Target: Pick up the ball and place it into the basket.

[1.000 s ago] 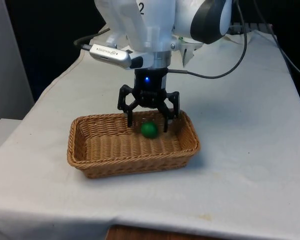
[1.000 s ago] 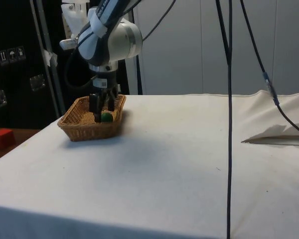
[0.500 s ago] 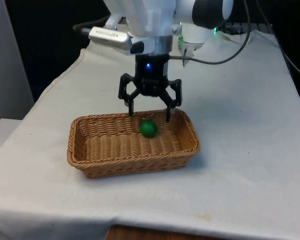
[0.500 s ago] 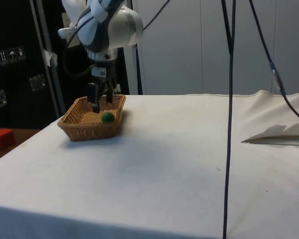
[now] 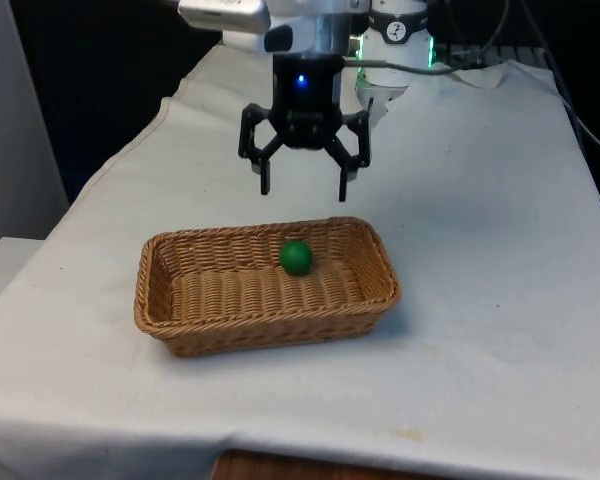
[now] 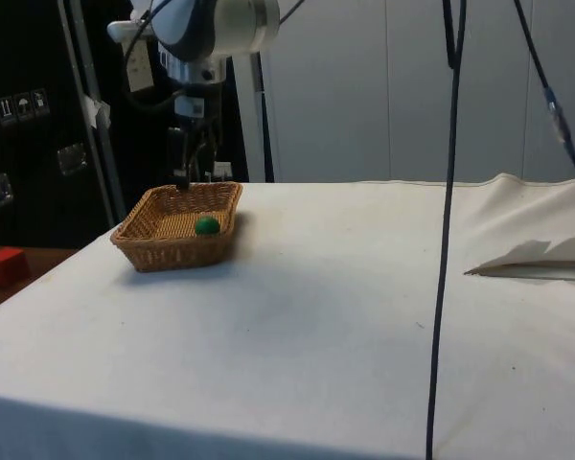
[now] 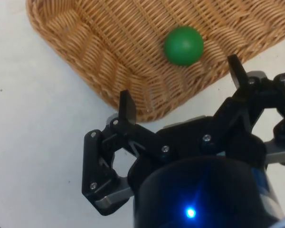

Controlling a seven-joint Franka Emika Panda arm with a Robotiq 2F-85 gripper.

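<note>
Resting on the weave near the far wall of the basket [image 5: 170, 300], the ball [image 5: 297, 257] looks already delivered, and the gripper [image 5: 303, 190] hangs above that rim with its fingers [image 5: 264, 182] spread and empty, so little seems left but to back away.

A table [image 5: 500, 300] under a white cloth [image 6: 345, 316] carried a brown wicker basket [image 5: 180, 325] towards the front view's left, its base flat on the cloth, while a folded white sheet [image 6: 541, 264] lay well apart from it.
</note>
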